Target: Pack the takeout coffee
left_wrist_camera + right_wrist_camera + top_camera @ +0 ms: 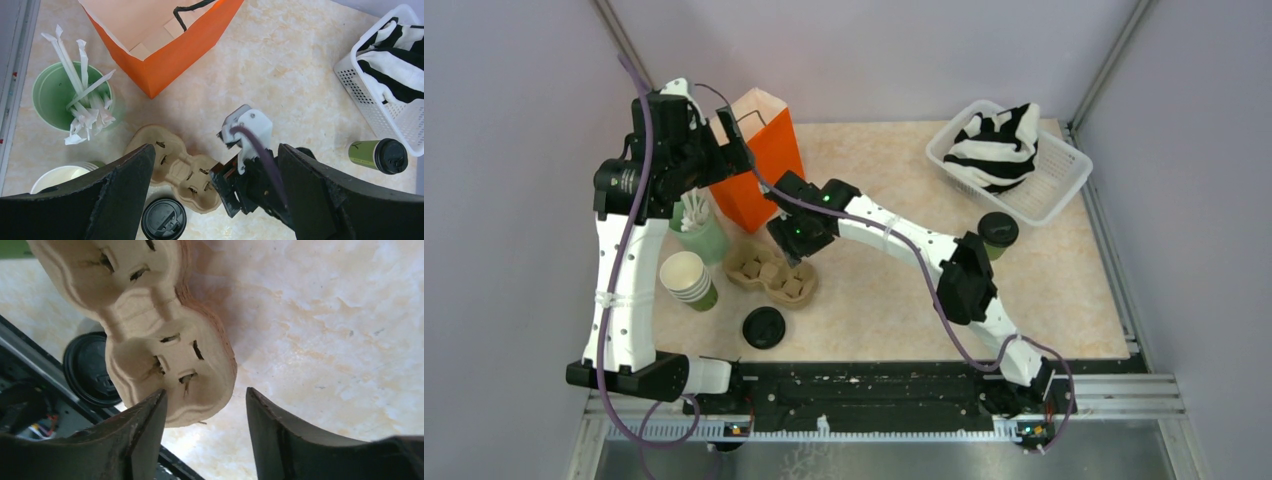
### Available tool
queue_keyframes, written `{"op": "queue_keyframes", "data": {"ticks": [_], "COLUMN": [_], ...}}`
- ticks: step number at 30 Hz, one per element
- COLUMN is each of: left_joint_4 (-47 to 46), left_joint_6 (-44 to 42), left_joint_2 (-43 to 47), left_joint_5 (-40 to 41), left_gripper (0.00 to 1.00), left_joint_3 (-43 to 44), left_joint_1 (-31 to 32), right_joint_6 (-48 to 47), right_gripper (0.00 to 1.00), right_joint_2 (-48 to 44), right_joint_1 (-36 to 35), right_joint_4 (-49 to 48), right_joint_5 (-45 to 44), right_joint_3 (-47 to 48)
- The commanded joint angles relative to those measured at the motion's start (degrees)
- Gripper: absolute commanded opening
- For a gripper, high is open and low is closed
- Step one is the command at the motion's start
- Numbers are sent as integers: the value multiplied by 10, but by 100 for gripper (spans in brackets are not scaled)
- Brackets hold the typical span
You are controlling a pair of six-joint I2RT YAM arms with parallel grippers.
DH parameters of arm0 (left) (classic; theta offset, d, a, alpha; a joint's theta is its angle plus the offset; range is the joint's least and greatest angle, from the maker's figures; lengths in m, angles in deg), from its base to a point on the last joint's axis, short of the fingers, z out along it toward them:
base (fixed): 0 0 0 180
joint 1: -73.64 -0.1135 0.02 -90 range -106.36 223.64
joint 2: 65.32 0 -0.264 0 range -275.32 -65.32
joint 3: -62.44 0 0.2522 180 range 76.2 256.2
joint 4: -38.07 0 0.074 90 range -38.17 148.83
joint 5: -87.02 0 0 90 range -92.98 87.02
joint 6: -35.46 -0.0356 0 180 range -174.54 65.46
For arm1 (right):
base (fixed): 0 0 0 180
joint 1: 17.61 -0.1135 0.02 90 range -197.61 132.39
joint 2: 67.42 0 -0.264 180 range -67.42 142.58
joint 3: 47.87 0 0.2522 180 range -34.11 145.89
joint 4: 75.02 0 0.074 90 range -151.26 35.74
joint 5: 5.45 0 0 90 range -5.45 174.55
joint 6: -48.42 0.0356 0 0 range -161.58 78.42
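The takeout coffee (997, 232), a green cup with a black lid, stands at the right by the basket; in the left wrist view the coffee (378, 155) lies far right. My right gripper (790, 262) hangs open over the near end of a brown cardboard cup carrier (774, 276). In the right wrist view the right gripper (205, 395) has its left fingertip at the rim of the carrier (165, 330), with nothing clamped. My left gripper (736, 152) is raised beside the orange paper bag (762, 165), and the left gripper (215, 150) is wide open and empty.
A loose black lid (764, 327) lies near the front edge. A stack of lidless green cups (689, 280) and a green cup of wrapped straws (699, 228) stand at the left. A white basket (1064, 185) with a striped cloth sits at the back right.
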Motion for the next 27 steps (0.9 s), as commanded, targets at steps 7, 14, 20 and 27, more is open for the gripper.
{"op": "queue_keyframes", "data": {"ticks": [7,14,20,27], "left_joint_4": [-14,-12,-13,-13], "left_joint_6": [-4,-7,-7,-8], "left_joint_2": [13,16,16,17], "left_joint_5": [19,24,17,18], "left_gripper": [99,99,99,99], "left_joint_3": [18,21,18,18], "left_joint_1": [2,2,2,3], "right_joint_6": [-108,-144,-146,-143], "right_gripper": [67,67,65,61], "right_joint_2": [-48,-1,20,41], "right_joint_1": [-34,-62,-66,-66], "right_joint_4": [-91,-67,-60,-58], "right_joint_5": [112,127,124,128], "right_joint_3": [-58,-20,-10,4]}}
